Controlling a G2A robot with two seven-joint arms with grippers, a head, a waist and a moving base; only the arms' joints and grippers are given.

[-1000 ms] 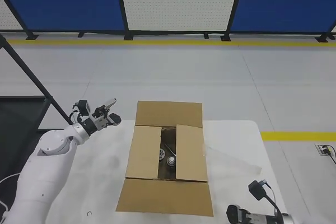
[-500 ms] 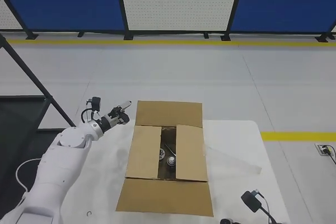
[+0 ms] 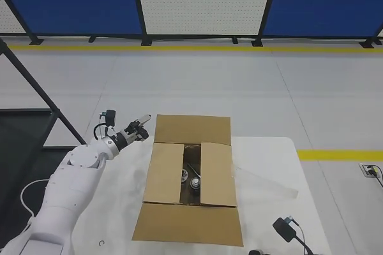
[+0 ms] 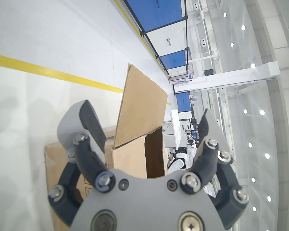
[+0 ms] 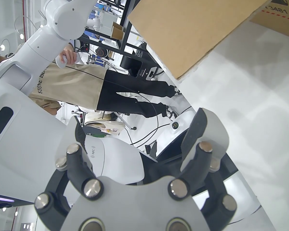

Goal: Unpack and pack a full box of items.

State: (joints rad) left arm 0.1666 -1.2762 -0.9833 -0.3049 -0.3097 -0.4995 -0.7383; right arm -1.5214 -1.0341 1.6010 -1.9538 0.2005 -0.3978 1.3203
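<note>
Up by the far left corner of the box (image 3: pixel 188 224), the left claw (image 3: pixel 140 122) could go wrong in a few ways, I think. It might bump the corner and push the whole box along the white counter (image 3: pixel 124 213). It might also slip off a flap, since the flaps look thin and bendy. The two side flaps (image 3: pixel 216 173) lie over the top with just a thin gap between them. A claw going in could catch on them.

Some shiny things (image 3: pixel 193 180) peek out of that gap. The left claw is just beside the box corner, not touching it. Its fingers are spread wide and hold nothing. The right claw (image 5: pixel 139 121) is spread wide too, holding nothing, low down near the flap on the robot's side.
</note>
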